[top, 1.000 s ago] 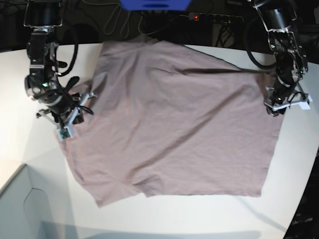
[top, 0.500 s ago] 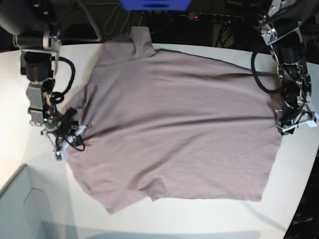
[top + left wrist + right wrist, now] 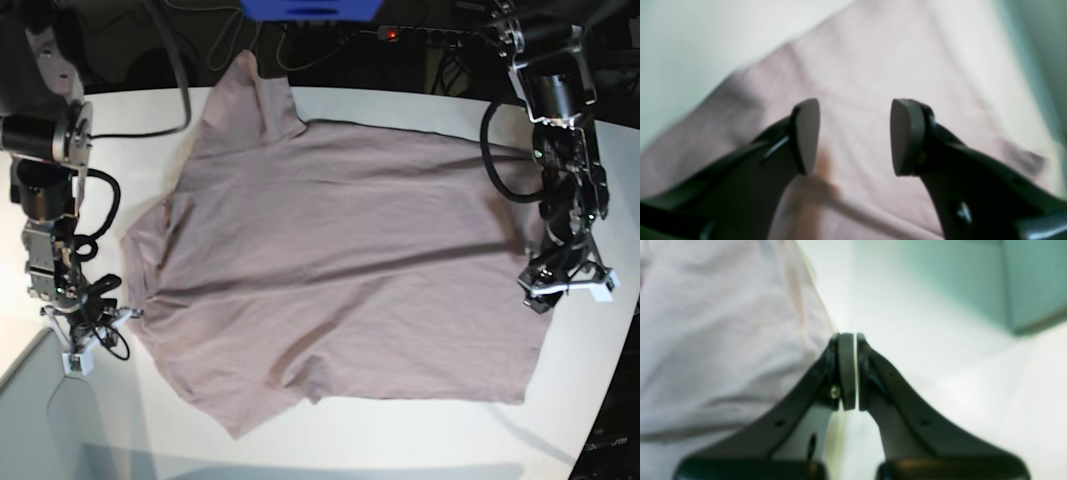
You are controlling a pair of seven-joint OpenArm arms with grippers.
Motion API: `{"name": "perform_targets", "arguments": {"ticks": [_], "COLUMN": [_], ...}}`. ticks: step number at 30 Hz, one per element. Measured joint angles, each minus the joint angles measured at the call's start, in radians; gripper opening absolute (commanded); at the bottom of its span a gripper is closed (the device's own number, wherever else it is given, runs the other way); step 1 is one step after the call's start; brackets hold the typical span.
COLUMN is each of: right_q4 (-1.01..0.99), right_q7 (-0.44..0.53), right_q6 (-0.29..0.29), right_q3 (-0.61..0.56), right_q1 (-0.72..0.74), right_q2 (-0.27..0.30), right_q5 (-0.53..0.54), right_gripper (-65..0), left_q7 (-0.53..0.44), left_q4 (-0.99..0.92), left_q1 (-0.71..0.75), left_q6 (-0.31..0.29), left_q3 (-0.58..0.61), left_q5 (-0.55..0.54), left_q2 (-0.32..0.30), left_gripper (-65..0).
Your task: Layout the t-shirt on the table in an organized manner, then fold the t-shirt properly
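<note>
While spread flat on the table [image 3: 400,440], mauve t-shirt [image 3: 340,260] lightly creased, left pincer [image 3: 853,136] spread, right pincer [image 3: 851,373] pressed together

A blue object [image 3: 311,9], a power strip [image 3: 425,36] with a red light, and a pale grey box [image 3: 40,420] corner.

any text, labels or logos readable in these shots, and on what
None can be read.
The t-shirt is plain, with no print or tag showing.
The table is bare white.
The blue object at the top edge shows no lettering.
Both wrist views are too blurred for fine marks.
</note>
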Motion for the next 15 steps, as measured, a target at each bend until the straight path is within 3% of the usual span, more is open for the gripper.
{"name": "perform_targets", "arguments": {"ticks": [5, 8, 10, 15], "right_q4": [0.442, 0.694, 0.840, 1.076], "right_q7": [-0.231, -0.365, -0.406, -0.568], "right_q6": [0.009, 0.050, 0.098, 0.211], "right_q3": [0.005, 0.024, 0.064, 0.168], "right_q1": [-0.270, -0.438, -0.526, -0.667], "right_q2": [0.027, -0.022, -0.084, -0.253], "right_q5": [-0.008, -0.018, 0.007, -0.005], "right_gripper": [-65.0, -64.4, -58.9, -35.4], "left_q7": [0.066, 0.083, 0.087, 0.085], "left_q4": [0.207, 0.247, 0.262, 0.297], "left_q1": [0.105, 0.183, 0.227, 0.287], "left_q6": [0.003, 0.000, -0.005, -0.003], "left_q3": [-0.008, -0.003, -0.002, -0.069], "left_q5": [0.006, 0.006, 0.006, 0.008], "left_q2": [-0.015, -0.007, -0.005, -0.006], "left_gripper": [-32.1, -32.1, -32.1, -32.1]}}
